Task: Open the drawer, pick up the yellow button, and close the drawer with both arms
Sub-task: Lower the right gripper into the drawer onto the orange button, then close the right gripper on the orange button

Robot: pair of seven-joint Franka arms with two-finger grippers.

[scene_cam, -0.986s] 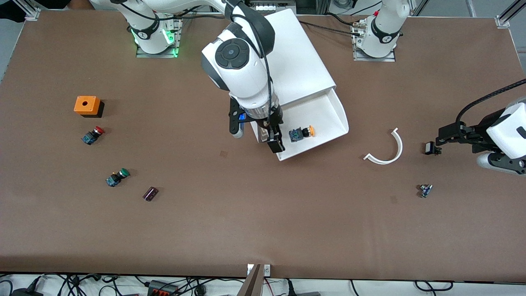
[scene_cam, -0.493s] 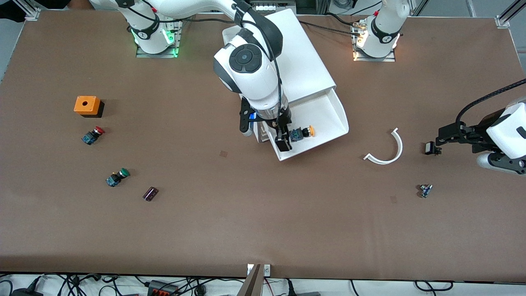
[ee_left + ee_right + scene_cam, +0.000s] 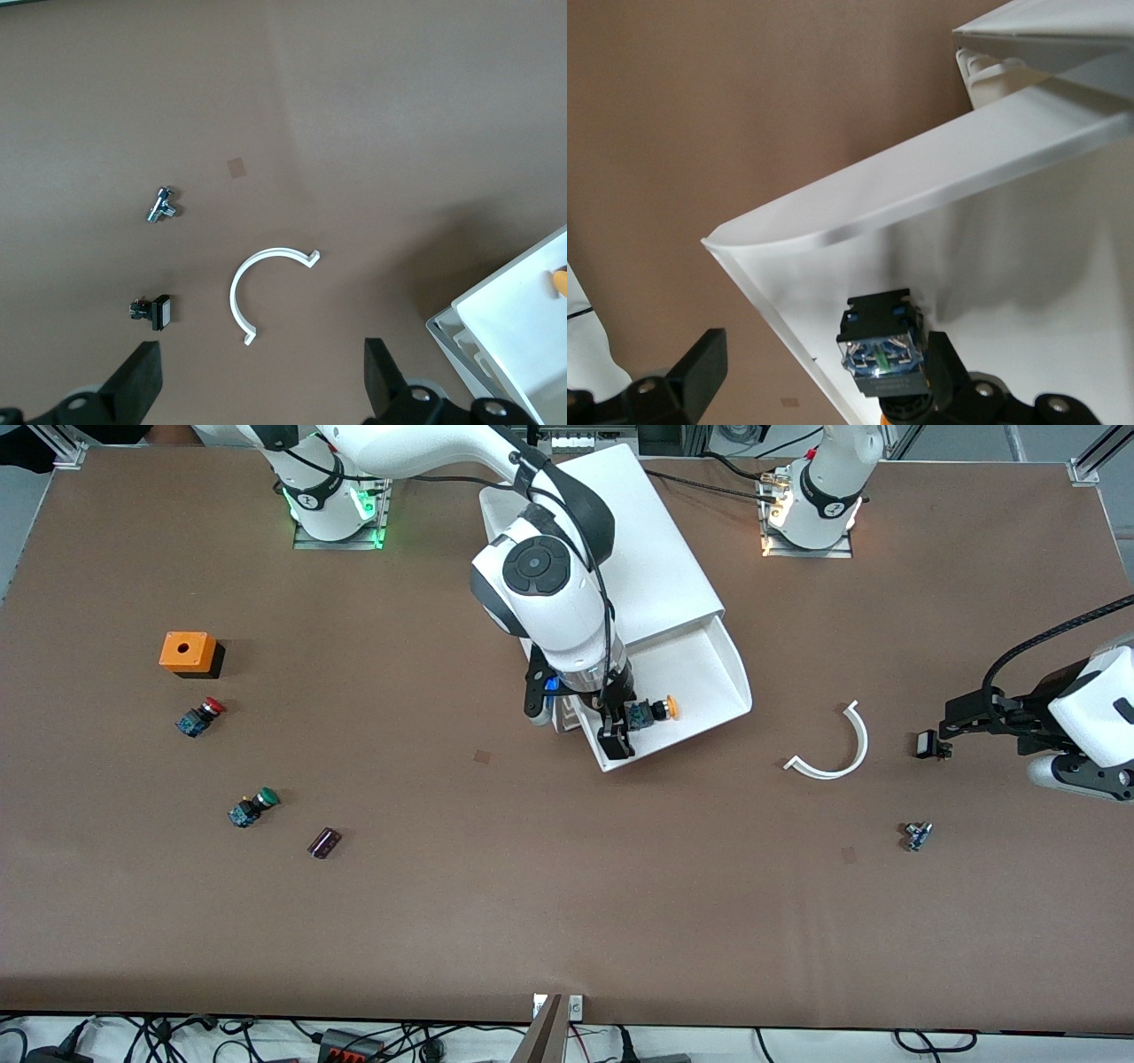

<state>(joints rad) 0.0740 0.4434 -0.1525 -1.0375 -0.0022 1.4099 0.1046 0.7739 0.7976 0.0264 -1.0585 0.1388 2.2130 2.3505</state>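
Drawer (image 3: 709,682) — button (image 3: 651,711) beside right end effector (image 3: 611,731)

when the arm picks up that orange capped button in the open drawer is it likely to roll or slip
Probably some of each. The button lies on its side in the drawer, and its round orange cap could let it pivot, though the boxy black and blue body should resist rolling. The drawer floor looks smooth, so a nudge from the open right tool over it may slide it. It looks small and rigid, likely light.

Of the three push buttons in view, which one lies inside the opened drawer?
The orange-capped button, lying in the open drawer. The red-capped button and green-capped button lie on the table toward the right arm's end.
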